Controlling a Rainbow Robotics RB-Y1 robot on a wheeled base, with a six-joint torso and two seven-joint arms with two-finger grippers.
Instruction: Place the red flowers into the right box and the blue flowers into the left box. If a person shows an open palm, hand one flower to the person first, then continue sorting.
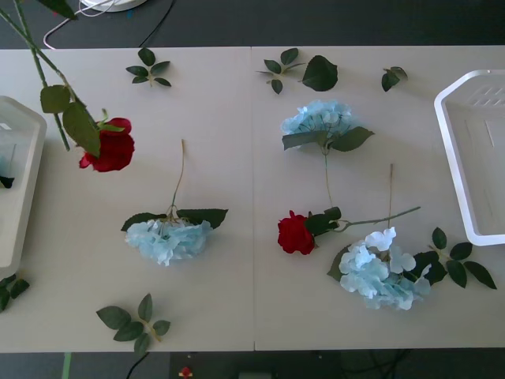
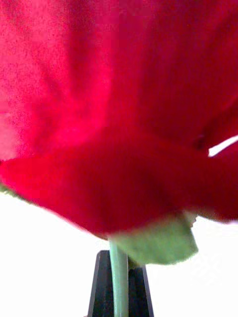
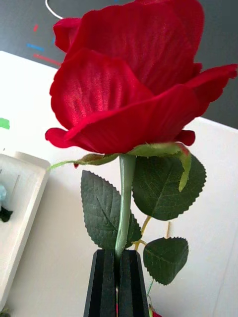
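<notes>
- My left claw (image 3: 118,255) is clenched on the green stem of a held rose (image 3: 131,79). The black fingers are pressed together, with the stem rising between them just under two broad leaves.
- In the front view this held rose (image 1: 110,146) hangs in the air over the left side of the tabletop (image 1: 237,300). Its head is near the left box (image 1: 20,158) but not in it, and its stem slants up toward the far left corner.
- In my left wrist view the left box (image 3: 20,198) lies beside the flower, with a bit of pale blue inside it at the edge.
- My right claw (image 2: 119,257) is clenched too, gripping the thin stem of a second rose (image 2: 119,124). Its red head sits very close to the camera, against a plain white background.
- A lying rose (image 1: 296,233) rests on the tabletop near the middle, its stem pointing toward the right box (image 1: 465,158).
- Three blue flowers lie on the tabletop. One (image 1: 319,118) is farther back, one (image 1: 167,237) left of centre, and one (image 1: 379,272) just beside the lying rose.
- Loose leaf sprigs (image 1: 134,320) are scattered around the tabletop edges.
- I see no flower in the visible part of the right box at the right edge.
</notes>
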